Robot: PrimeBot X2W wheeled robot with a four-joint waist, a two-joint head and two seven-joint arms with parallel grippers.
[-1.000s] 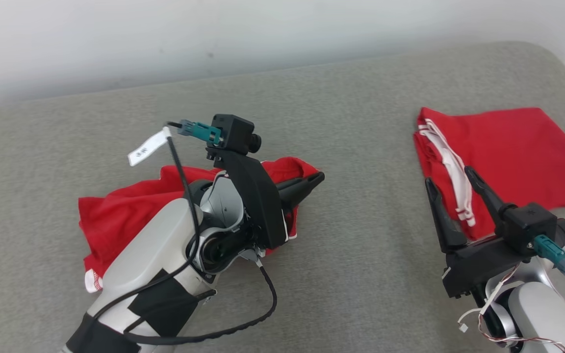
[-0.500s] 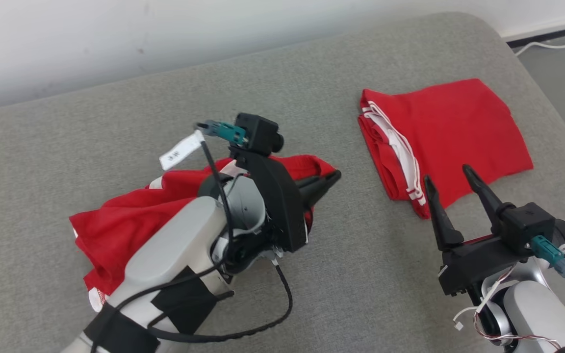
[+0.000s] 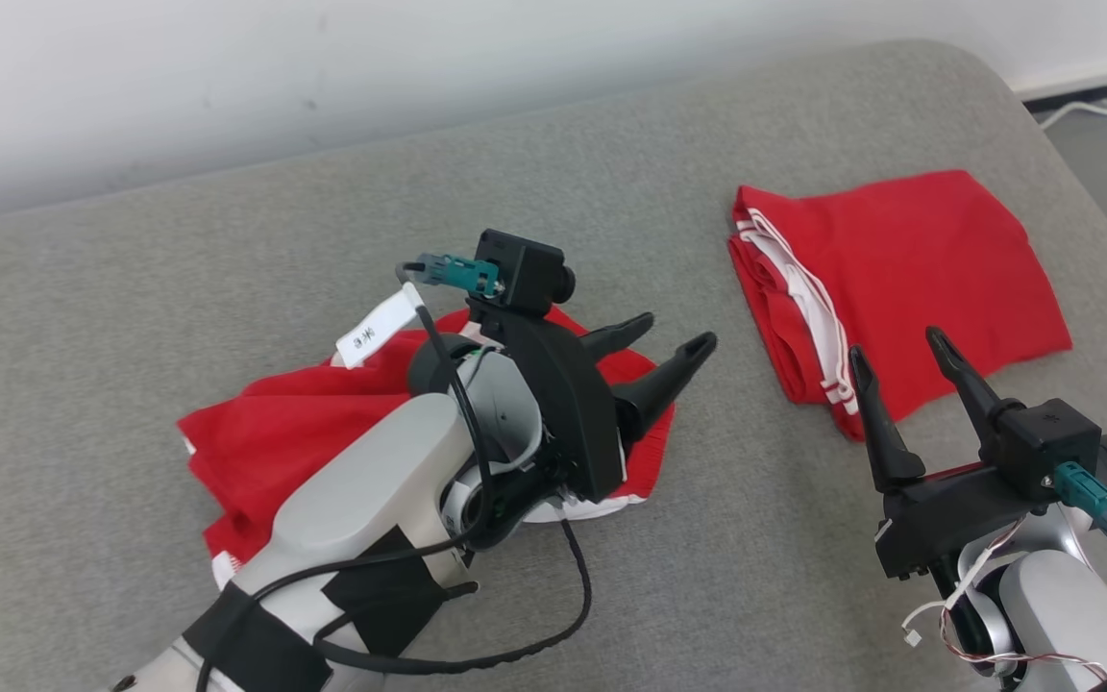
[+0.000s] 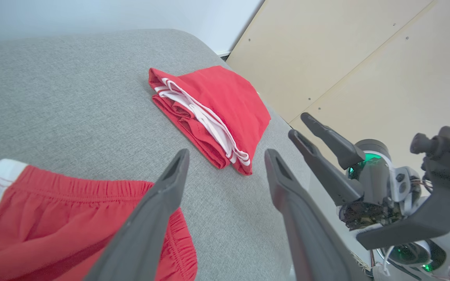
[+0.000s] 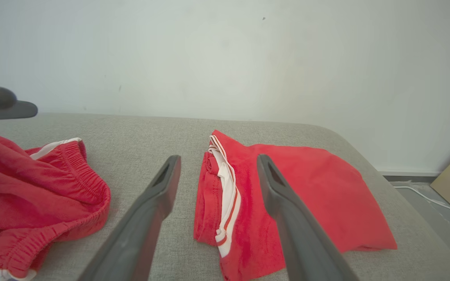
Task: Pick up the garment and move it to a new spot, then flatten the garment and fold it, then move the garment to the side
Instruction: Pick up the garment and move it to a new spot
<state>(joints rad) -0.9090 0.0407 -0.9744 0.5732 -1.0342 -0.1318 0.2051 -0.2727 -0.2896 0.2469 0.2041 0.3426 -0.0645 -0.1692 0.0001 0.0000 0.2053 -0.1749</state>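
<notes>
A crumpled red garment [image 3: 275,437] with white trim lies on the grey cushion, mostly under my left forearm. My left gripper [image 3: 678,334] hangs open just over its elastic waistband edge [image 4: 92,187], with nothing between the fingers. A second red garment [image 3: 909,259], folded with white stripes along its left side, lies flat to the right. My right gripper [image 3: 895,346] stands open at that folded garment's near edge, holding nothing. In the right wrist view the folded garment [image 5: 307,183] lies ahead of the open fingers and the crumpled garment [image 5: 22,183] lies to the left.
The grey cushion [image 3: 179,250] runs back to a white wall [image 3: 227,77]. Its rounded right end drops to the floor, where a white cable [image 3: 1101,106] lies. A beige panel [image 4: 365,58] stands beyond that end.
My left gripper was shut on the crumpled garment's edge; now its fingers are apart and the garment lies loose on the cushion. The head camera has shifted. The right gripper stays open.
</notes>
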